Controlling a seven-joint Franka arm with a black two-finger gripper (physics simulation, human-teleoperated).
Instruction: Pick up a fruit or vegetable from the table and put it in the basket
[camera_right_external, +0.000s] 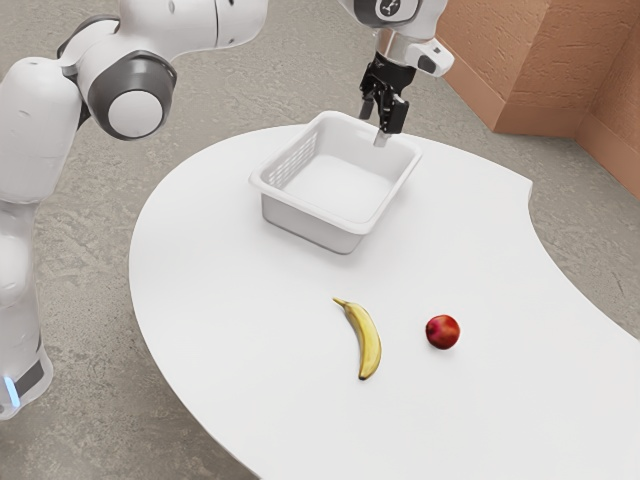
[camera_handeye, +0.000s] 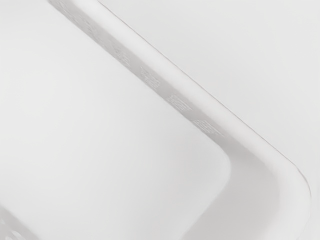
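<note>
The gripper (camera_right_external: 374, 126) is over the rim of the white basket (camera_right_external: 300, 222), near the corner farthest toward the exterior view's right. Its fingers stand apart with no fruit between them. In the wrist view the basket (camera_handeye: 200, 112) lies below my hand, its rim and one corner showing. A yellow banana (camera_right_external: 368, 343) rests on the table in front of the basket. Beside it, toward the exterior view's right, sits a red round fruit (camera_right_external: 442, 331), not touching the banana.
The white table (camera_right_external: 240, 330) has a curved edge. A bare stretch of it separates the basket from the two fruits. An orange-brown wall (camera_right_external: 540, 60) stands behind the table at the exterior view's upper right.
</note>
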